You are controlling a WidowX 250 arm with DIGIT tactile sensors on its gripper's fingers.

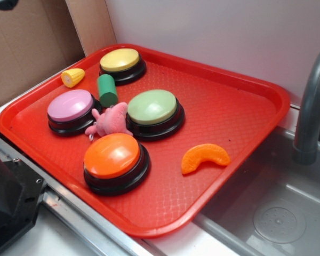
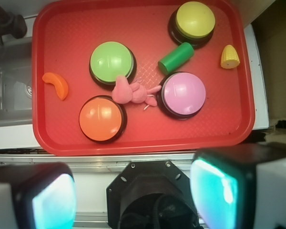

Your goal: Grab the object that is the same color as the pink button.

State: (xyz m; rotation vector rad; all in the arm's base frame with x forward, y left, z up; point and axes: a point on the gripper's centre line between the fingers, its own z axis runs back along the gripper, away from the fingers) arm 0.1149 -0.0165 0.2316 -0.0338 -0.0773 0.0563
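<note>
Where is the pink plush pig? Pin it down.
In the exterior view, the pink plush pig lies mid-tray, wedged among the pink button, green button and orange button.

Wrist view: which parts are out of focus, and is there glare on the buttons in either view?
Wrist view: the fingers at the bottom edge are blurred, the red tray is sharp. Exterior view: soft highlights sit on the orange button and the pink button; slight overall softness.
</note>
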